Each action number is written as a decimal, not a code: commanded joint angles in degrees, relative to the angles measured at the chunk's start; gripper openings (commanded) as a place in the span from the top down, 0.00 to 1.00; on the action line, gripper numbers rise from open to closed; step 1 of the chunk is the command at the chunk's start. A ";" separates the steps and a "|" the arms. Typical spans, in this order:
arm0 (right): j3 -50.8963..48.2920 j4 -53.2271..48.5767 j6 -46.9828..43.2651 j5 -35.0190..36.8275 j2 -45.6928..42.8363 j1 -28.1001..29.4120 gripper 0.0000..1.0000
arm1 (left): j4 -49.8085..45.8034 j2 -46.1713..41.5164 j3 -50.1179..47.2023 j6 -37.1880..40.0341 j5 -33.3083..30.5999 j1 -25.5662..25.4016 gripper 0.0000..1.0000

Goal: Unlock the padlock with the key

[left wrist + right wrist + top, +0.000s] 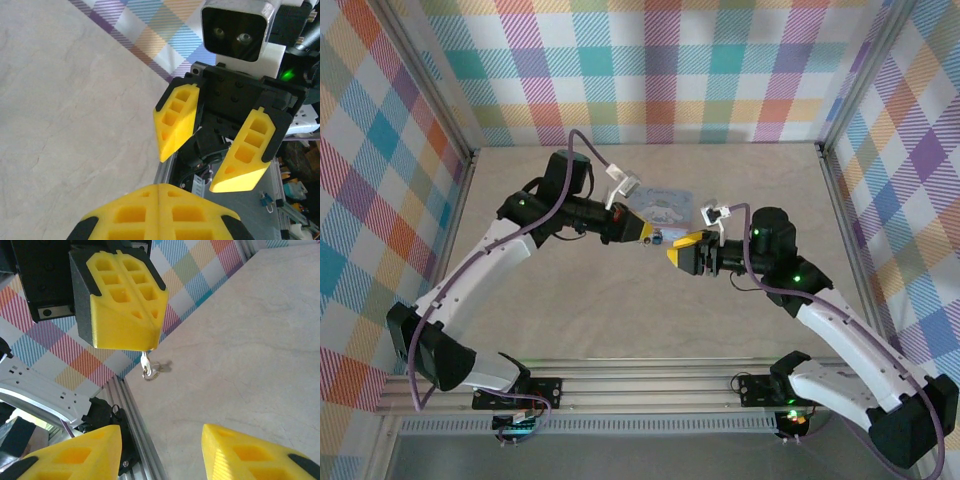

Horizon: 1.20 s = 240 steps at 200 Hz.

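- The left tool (648, 233) reaches in from the near-left of the pale blue cartoon-printed tin box (665, 203). Its yellow fingers are pressed flat together, and in the right wrist view a tiny thing hangs from their very tips.
- I take that thing to be the small silvery key with its ring. The key is up off the beige counter (620, 320), just on the near side of the tin box, between the two tools.
- It is pinched at the tips rather than deep between the fingers, so most of it hangs free. That looks meant to leave it reachable from the opposite side.
- The right tool (680, 252) sits to the near-right of the tin box, nose to nose with the left tool and just short of the key. Its fingers are spread with nothing between them. Facing the key head-on would suit a straight approach toward it.
- From above, the padlock is little more than a dark speck with a blue spot, far smaller than the tin box.
- In the right wrist view the key (149, 367) reads as a thin pale stem ending in a small ring, with a yellowish glint low down. It is bright and washed out there.
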 commanded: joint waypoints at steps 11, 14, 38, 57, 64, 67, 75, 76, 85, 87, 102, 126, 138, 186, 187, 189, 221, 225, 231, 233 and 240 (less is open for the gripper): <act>-0.30 5.98 1.64 -6.48 4.40 0.08 0.47 | -5.99 1.53 2.71 3.97 1.41 -0.95 1.00; -0.22 6.33 1.67 -6.79 4.81 0.09 0.47 | -6.24 1.74 2.90 4.18 1.70 -1.02 1.00; 2.09 7.57 1.91 -8.95 8.67 0.49 0.48 | -7.69 2.86 3.79 5.20 4.20 -1.16 1.00; 3.19 8.75 2.02 -10.02 10.69 0.57 0.57 | -8.03 2.99 3.83 5.51 4.99 -1.17 1.00; 3.59 9.11 2.22 -10.37 11.44 0.61 0.59 | -7.93 2.97 3.80 5.52 5.36 -1.12 1.00; 3.72 9.29 2.30 -10.60 11.72 0.62 0.59 | -7.85 3.00 3.79 5.49 5.44 -1.16 1.00; 3.99 9.77 2.55 -10.96 12.23 0.69 0.60 | -7.75 3.10 3.82 5.49 5.83 -1.14 1.00; 4.01 9.87 2.58 -11.02 12.30 0.70 0.60 | -7.75 3.08 3.85 5.54 5.90 -1.16 1.00; 4.11 10.74 2.94 -11.58 12.90 0.79 0.62 | -7.74 3.23 3.79 5.49 6.05 -1.17 1.00; 4.15 10.93 3.00 -11.67 13.00 0.79 0.62 | -7.74 3.30 3.79 5.51 6.12 -1.17 1.00; 4.36 11.58 3.31 -12.37 13.72 0.93 0.63 | -7.74 3.69 3.88 5.49 6.23 -1.17 1.00; 4.37 11.60 3.23 -12.77 14.30 1.10 0.65 | -7.89 4.47 4.08 5.76 6.08 -1.17 1.00; 4.07 10.92 2.82 -12.16 13.91 1.06 0.67 | -8.00 4.81 4.23 5.93 5.70 -1.12 1.00; -0.04 10.90 2.74 -8.91 9.37 1.06 0.68 | -6.34 4.59 3.58 5.51 4.37 -0.40 1.00; -0.12 11.00 2.76 -8.90 9.33 1.06 0.68 | -6.29 4.57 3.55 5.50 4.38 -0.39 1.00; -0.36 11.26 2.96 -9.00 9.19 1.06 0.68 | -6.26 4.62 3.58 5.54 4.45 -0.38 1.00; -1.41 13.52 4.84 -10.60 9.35 1.10 0.65 | -5.59 5.65 3.49 4.90 5.96 -0.28 1.00; -1.38 13.71 4.95 -10.76 9.50 1.06 0.65 | -5.55 5.76 3.44 4.83 6.06 -0.29 1.00; -1.38 13.99 5.15 -10.94 9.74 1.06 0.65 | -5.54 5.93 3.44 4.79 6.16 -0.29 1.00; -1.40 14.12 5.16 -11.05 9.80 1.06 0.65 | -5.54 5.99 3.44 4.79 6.19 -0.29 1.00; -1.27 14.60 5.32 -11.28 10.03 1.10 0.65 | -5.54 6.07 3.45 4.83 6.19 -0.29 1.00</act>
